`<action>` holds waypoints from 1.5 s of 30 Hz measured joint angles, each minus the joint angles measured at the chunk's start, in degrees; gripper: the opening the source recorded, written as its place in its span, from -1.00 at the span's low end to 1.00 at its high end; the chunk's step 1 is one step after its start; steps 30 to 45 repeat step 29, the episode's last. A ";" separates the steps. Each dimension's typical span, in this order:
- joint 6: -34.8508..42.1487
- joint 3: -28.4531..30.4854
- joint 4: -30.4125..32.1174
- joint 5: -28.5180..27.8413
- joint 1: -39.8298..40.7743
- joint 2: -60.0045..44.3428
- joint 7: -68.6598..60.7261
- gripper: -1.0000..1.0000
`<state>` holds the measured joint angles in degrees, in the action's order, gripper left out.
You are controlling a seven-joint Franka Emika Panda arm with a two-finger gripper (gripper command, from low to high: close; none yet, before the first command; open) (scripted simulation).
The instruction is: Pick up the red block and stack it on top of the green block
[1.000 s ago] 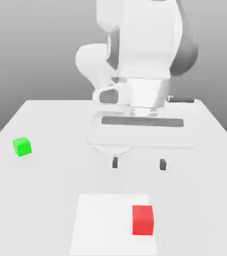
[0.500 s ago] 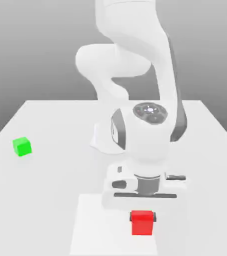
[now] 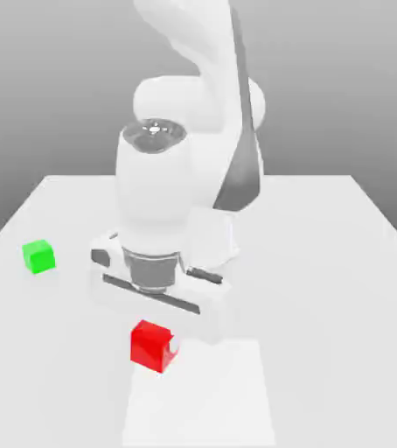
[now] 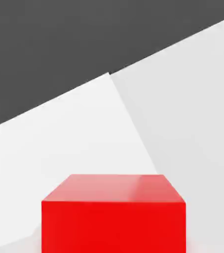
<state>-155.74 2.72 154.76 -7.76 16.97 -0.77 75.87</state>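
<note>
The red block (image 3: 150,346) hangs just under the arm's hand, pinched in the claw (image 3: 156,347), with one pale fingertip (image 3: 174,347) showing against its side on the exterior view's right. It appears lifted a little above the tabletop (image 3: 342,262), over the far-left corner of a brighter white square patch (image 3: 211,402). In the hand view the block (image 4: 114,217) sits close below the camera, level and square, which suggests the grip is centred on two opposite flat faces.

The block looks like a small, rigid, matte cube, probably light and not fragile. Flat parallel sides give the fingers a sure hold, and a matte face should not slip easily. Being clearly narrower than the open claw, it leaves ample margin, so a mid-height hold on opposite faces seems best.

The green block (image 3: 38,256) rests well apart, near the tabletop's edge on the exterior view's left, with its flat top free to receive the red one squarely.
</note>
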 joint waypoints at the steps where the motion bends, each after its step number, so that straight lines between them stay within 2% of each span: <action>1: 0.21 1.42 0.53 -0.68 2.48 0.81 2.47 -1.00; 6: 1.20 6.94 3.20 -3.12 15.12 4.82 14.18 -1.00; 17: 2.75 20.91 9.00 -4.95 36.70 12.52 35.68 -1.00; 19: 1.43 23.25 9.56 -3.43 39.52 11.66 37.59 -1.00; 22: -2.81 24.82 9.58 0.83 38.86 7.28 35.68 -1.00; 26: -9.37 24.11 9.47 10.62 37.16 -0.08 29.01 -1.00; 27: -10.83 22.94 9.43 13.46 37.56 -1.81 27.01 1.00; 45: -10.83 22.94 9.43 13.46 37.56 -1.81 27.01 1.00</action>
